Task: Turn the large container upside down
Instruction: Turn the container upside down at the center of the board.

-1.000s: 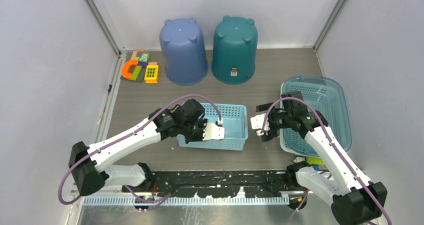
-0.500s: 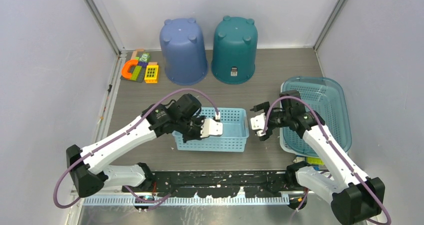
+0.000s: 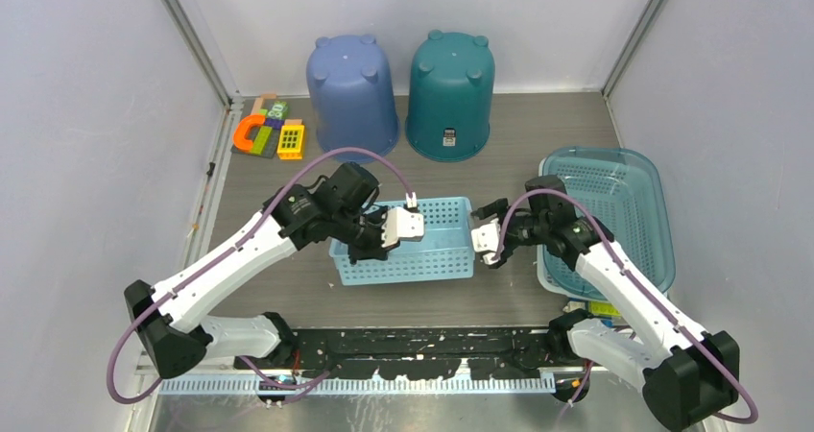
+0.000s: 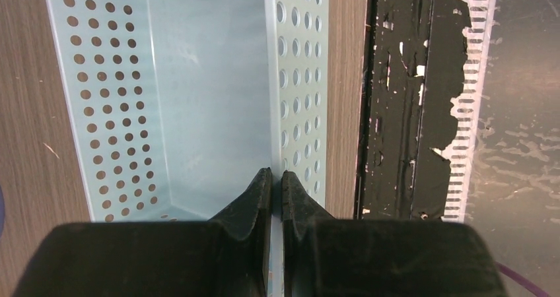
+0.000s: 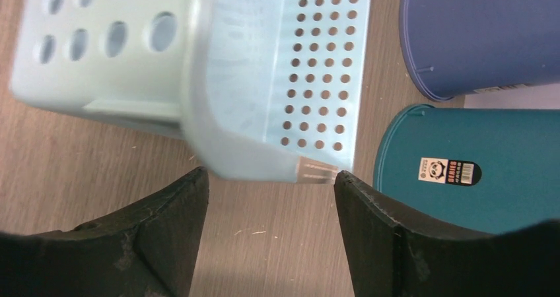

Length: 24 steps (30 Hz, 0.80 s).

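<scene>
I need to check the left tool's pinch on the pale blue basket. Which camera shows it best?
The left wrist view: the left tool is shut on the basket wall. The top view shows the basket whole, the pinch hidden. The right wrist view shows only its other end.

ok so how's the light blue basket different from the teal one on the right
The light blue basket is paler and looks smaller than the teal basket. The left gripper is shut on the light blue basket's wall; nothing grips the teal basket. Both are perforated, rectangular and open side up.
</scene>
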### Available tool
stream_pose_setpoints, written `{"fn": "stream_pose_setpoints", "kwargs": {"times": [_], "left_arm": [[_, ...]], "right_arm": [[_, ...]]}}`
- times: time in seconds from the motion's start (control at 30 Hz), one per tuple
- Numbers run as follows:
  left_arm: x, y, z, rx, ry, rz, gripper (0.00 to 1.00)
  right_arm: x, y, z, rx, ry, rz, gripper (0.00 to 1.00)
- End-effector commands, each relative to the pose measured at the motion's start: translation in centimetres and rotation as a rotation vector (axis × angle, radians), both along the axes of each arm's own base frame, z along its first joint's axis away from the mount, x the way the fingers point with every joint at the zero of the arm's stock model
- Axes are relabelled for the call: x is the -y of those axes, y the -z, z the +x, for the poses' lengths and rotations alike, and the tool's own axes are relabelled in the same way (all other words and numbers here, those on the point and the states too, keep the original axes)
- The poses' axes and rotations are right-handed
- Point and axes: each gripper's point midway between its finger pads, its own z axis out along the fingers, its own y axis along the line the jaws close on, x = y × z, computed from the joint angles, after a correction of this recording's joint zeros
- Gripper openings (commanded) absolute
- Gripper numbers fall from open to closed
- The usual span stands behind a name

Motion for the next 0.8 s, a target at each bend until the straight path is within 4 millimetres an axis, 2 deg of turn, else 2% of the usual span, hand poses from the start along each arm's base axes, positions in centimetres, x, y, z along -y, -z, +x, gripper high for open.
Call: {"fn": "stream_pose_setpoints", "kwargs": {"times": [0.0,0.13,0.3,0.47,0.63,0.77], "left_arm": [[0.8,-1.8,-0.3,-0.018,0.013,-0.06,0.0],[1.0,-1.5,-0.3,-0.037,0.011,-0.059,0.0],[1.1,-1.6,0.0,-0.043,0.0,-0.068,0.0],[1.1,-1.7,0.5,-0.054,-0.018,-0.078,0.0],[1.0,-1.6,0.9,-0.06,-0.03,-0.083,0.0],[1.1,-1.6,0.9,-0.065,-0.035,-0.088,0.0]], "right_arm": [[-0.8,-1.3,2.4,0.087,0.064,0.031,0.73],[-1.4,-1.2,2.4,0.095,0.053,0.032,0.72],[-1.9,-1.1,1.8,0.095,0.03,0.036,0.66],[-1.8,-0.4,0.6,0.089,-0.021,0.025,0.63],[-1.9,-0.2,0.3,0.087,-0.034,0.028,0.5],[-2.0,-0.5,0.6,0.095,-0.025,0.038,0.47]]}}
